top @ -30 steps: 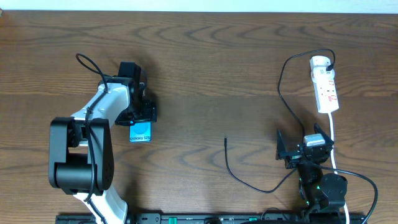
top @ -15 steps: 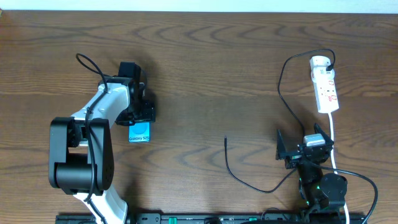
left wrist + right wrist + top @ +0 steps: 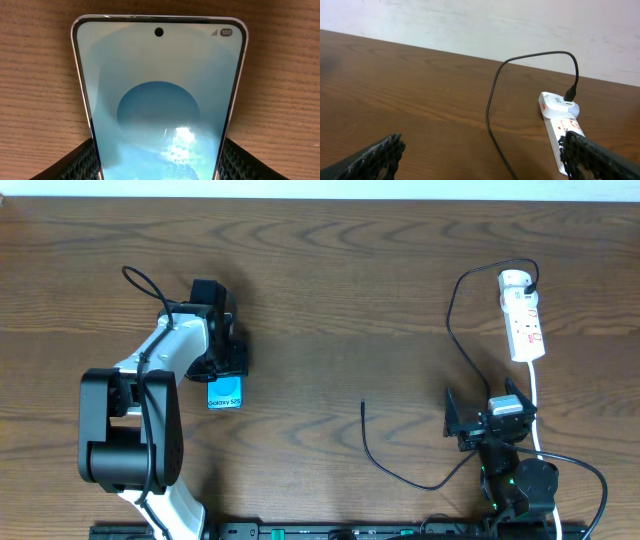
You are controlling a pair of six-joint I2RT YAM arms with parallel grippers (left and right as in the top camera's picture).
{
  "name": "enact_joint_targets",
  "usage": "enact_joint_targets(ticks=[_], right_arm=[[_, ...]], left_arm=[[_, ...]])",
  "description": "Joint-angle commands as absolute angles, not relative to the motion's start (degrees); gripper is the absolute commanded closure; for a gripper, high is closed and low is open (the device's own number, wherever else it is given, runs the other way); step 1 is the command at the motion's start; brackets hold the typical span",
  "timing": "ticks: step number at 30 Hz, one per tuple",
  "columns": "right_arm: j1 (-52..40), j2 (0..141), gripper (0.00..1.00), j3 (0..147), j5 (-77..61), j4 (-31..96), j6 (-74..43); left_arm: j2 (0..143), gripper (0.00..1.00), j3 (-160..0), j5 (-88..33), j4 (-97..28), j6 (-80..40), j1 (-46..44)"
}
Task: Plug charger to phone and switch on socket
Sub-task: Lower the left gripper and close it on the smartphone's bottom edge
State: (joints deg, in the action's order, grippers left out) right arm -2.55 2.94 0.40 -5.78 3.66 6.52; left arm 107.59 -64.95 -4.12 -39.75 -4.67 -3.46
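Observation:
The phone (image 3: pixel 226 393) lies flat on the wooden table at the left, its cyan screen up; it fills the left wrist view (image 3: pixel 159 90). My left gripper (image 3: pixel 228 370) is over its far end, and both fingers (image 3: pixel 159 167) press against the phone's long edges. The black charger cable (image 3: pixel 452 330) has its free tip (image 3: pixel 363 404) lying mid-table, and its plug sits in the top of the white socket strip (image 3: pixel 522 315) at the right. My right gripper (image 3: pixel 466 420) is wide open and empty (image 3: pixel 485 160), near the table's front edge, with the cable (image 3: pixel 492 100) and the strip (image 3: pixel 560 122) ahead of it.
The strip's thick white cord (image 3: pixel 535 395) runs down past the right arm. The cable loops along the front near the right arm's base (image 3: pixel 420 483). A pale wall (image 3: pixel 470 20) borders the table's far edge.

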Motion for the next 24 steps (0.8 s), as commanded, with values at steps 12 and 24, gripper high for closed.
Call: enact_joint_targets(ticks=[12,24], right_arm=[[-2.72,2.85,0.01,0.32,-5.96,3.9,6.26],[-2.72,2.85,0.01,0.32,-5.96,3.9,6.26]], left_arm=[[108.25,0.41,-63.86,-3.42,-39.7,-4.82,-3.22],[108.25,0.5,-63.86,-3.42,-39.7,-4.82,-3.25]])
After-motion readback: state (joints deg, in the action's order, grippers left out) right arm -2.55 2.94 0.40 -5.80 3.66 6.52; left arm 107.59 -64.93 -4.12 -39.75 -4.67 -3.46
